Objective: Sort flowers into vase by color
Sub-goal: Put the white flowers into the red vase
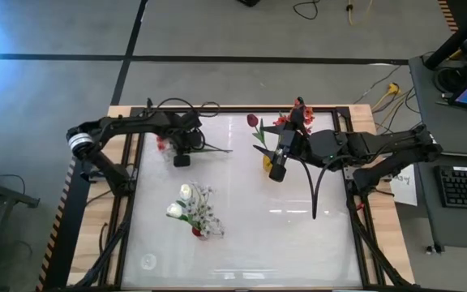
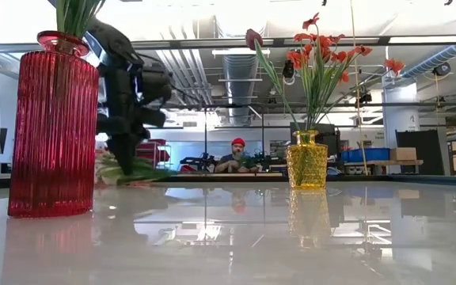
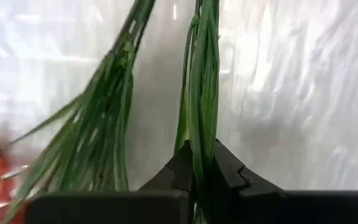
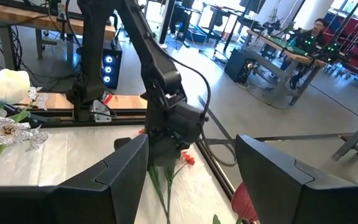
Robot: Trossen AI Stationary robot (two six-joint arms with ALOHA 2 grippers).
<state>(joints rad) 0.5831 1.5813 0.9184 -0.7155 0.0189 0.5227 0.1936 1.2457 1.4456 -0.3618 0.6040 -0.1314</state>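
Upper left of the high view, the left gripper (image 1: 182, 160) has its jaws clamped on a green flower stem (image 3: 199, 118) running between them; the right gripper (image 1: 277, 172) hovers with jaws apart at centre.

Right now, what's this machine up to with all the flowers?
It is sorting flowers into vases. The left gripper is shut on a green stem lying on the table. The right gripper hangs open beside the yellow vase, which holds orange-red flowers. White flowers stand in the red vase.
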